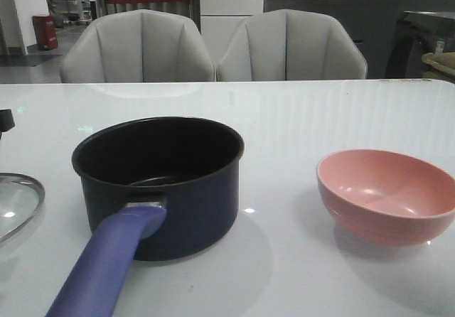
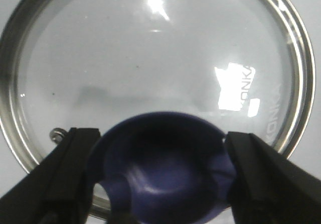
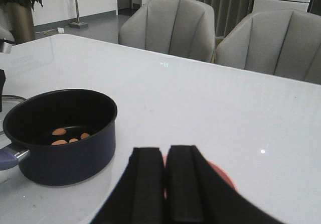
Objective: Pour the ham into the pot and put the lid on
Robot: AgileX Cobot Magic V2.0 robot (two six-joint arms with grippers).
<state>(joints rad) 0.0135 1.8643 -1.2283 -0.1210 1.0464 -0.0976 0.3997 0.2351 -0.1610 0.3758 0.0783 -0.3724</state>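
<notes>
The dark navy pot [image 1: 192,189] stands left of the table's middle, its purple-blue handle [image 1: 106,267] pointing at me. The right wrist view shows the pot [image 3: 70,153] with several orange ham pieces [image 3: 60,131] on its black bottom. The glass lid [image 1: 18,203] lies on the table left of the pot. In the left wrist view my left gripper [image 2: 163,133] has its fingers [image 2: 75,169] pressed on both sides of the lid's purple-blue knob [image 2: 160,174]; the lid [image 2: 150,58] lies flat below. My right gripper [image 3: 166,156] is shut and empty on the near side of the pink bowl [image 3: 220,176].
The pink bowl [image 1: 384,196] stands at the right of the table and looks empty. Two grey chairs [image 1: 138,47] stand behind the table's far edge. A dark part of the left arm [image 1: 4,120] shows at the left edge.
</notes>
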